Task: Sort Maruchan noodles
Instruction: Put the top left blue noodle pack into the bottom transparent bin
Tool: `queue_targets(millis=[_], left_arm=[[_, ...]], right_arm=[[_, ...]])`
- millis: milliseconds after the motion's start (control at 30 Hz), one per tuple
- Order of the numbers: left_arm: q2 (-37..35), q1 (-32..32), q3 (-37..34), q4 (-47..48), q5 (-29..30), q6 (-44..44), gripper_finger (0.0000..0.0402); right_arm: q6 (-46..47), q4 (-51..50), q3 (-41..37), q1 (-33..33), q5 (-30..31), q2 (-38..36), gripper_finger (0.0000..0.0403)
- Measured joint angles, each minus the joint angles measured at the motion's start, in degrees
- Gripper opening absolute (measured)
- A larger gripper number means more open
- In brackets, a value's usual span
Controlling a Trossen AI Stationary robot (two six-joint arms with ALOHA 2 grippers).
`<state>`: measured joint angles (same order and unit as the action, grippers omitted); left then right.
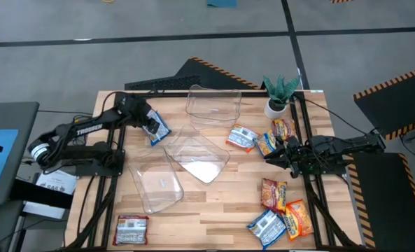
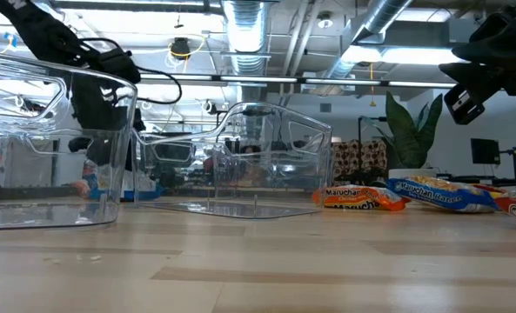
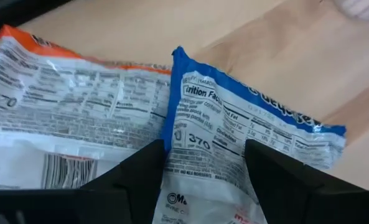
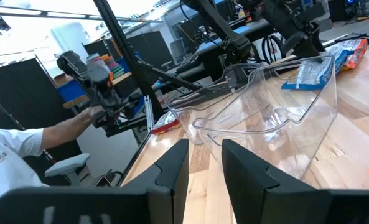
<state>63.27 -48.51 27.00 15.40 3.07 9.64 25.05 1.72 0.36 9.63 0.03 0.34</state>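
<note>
My left gripper (image 1: 153, 127) hovers near the table's left far part, closing on a blue-and-white noodle packet (image 1: 159, 131). In the left wrist view an orange-edged packet (image 3: 66, 106) lies label-side up beside that blue packet (image 3: 234, 143). My right gripper (image 1: 271, 155) waits raised at the table's right side, its fingers (image 4: 172, 171) nearly together with nothing between them. Loose packets lie flat on the wood: a blue one (image 1: 243, 137), orange ones (image 1: 266, 144) (image 1: 284, 127) (image 1: 273, 193) (image 1: 298, 218), another blue (image 1: 266, 226), and a red-and-white one (image 1: 131, 228). My left gripper has the blue-and-white packet between its two parted fingers (image 3: 140, 171), at the packet's near end (image 3: 203, 180). The rest of the packet sticks out ahead of the fingers with its nutrition label showing. Whether its far end (image 3: 321, 134) rests on the table cannot be told.
Three clear plastic bins stand mid-table: one far (image 1: 214, 105), one central and tilted (image 1: 197, 158), one near-left (image 1: 155, 183). A potted plant (image 1: 278, 94) stands at the far right. A person's arm (image 4: 60, 130) shows beyond the table in the right wrist view.
</note>
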Motion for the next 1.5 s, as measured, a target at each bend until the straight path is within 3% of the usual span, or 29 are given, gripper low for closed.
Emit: queue_targets(millis=[100, 233, 300, 500, 800, 1000, 1133, 1300, 1500], left_arm=[[0.3, 0.0, 0.0, 0.3, 0.8, -0.6, 0.0157], [0.0, 0.0, 0.0, 0.4, 2.6, -1.1, 0.0025], [-0.9, 0.1, 0.0, 0.3, 3.4, -1.3, 0.0009], [-6.3, 0.2, 0.6, 0.8, 0.8, -0.9, 0.0], [-20.6, 3.9, 4.3, 1.9, -3.8, 0.5, 0.0], [-31.5, 9.3, 5.6, 1.0, -13.5, 1.9, 0.0], [-39.3, 16.3, 5.6, 2.9, -18.7, 6.3, 0.0], [-47.3, 29.4, 5.6, 5.5, -19.0, 12.2, 0.0], [-49.4, 47.1, 2.0, 3.2, -9.9, 17.5, 0.0]], right_arm=[[0.0, 0.0, 0.0, 0.0, 0.0, 0.0, 0.0123], [0.0, 0.0, 0.0, 0.0, 0.0, 0.0, 0.0123], [0.0, 0.0, 0.0, 0.0, 0.0, 0.0, 0.0123], [0.0, 0.0, 0.0, 0.0, 0.0, 0.0, 0.0123], [0.0, 0.0, 0.0, 0.0, 0.0, 0.0, 0.0123], [0.0, 0.0, 0.0, 0.0, 0.0, 0.0, 0.0123], [0.0, 0.0, 0.0, 0.0, 0.0, 0.0, 0.0123], [0.0, 0.0, 0.0, 0.0, 0.0, 0.0, 0.0123], [0.0, 0.0, 0.0, 0.0, 0.0, 0.0, 0.0123]])
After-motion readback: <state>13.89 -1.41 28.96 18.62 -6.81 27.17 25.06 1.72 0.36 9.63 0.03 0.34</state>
